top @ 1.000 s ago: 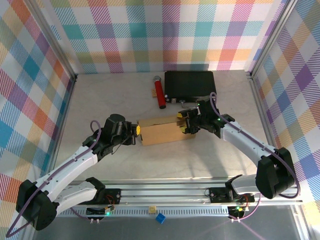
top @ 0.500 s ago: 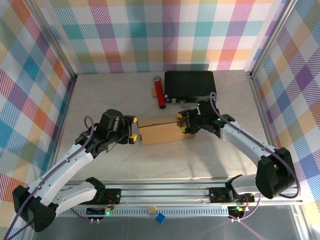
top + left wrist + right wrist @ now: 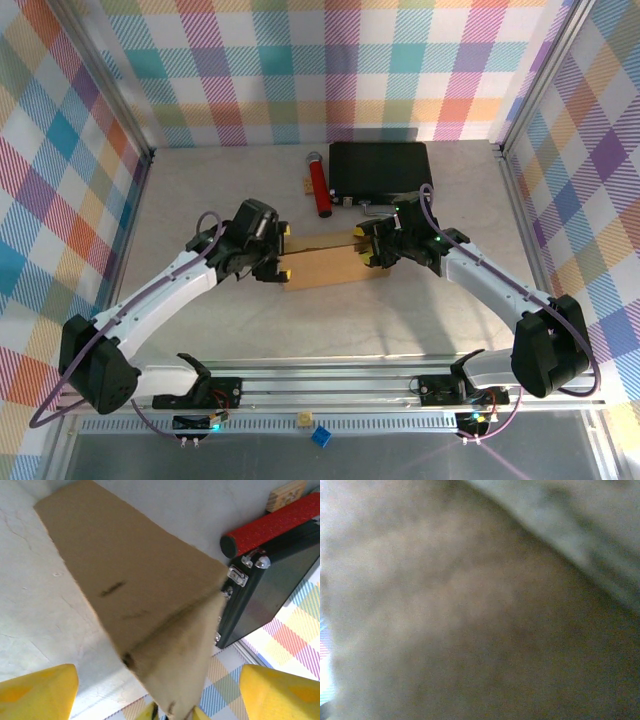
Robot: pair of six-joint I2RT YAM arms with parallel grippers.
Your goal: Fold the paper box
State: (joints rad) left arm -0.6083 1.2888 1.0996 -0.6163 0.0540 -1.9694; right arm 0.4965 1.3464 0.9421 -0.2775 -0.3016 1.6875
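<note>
My left fingers (image 3: 35, 690) straddle the box (image 3: 125, 580) flap, spread wide and holding nothing; I'd clamp squarely. My right fingers (image 3: 368, 247): half open, at the box's right end.

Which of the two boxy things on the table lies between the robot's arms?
The brown paper box, with one arm at each end. The black case sits farther back, beside a red tube.

Whole thing sits in a little booth: pastel plaid walls (image 3: 330, 70) at the back and on both sides, framed by bare aluminium corner posts (image 3: 108, 80). The pale grey, faintly marbled desk (image 3: 200, 190) is lit pretty evenly, with only soft shadows. A ribbed silver aluminium rail (image 3: 340, 385) runs along its near edge.
</note>
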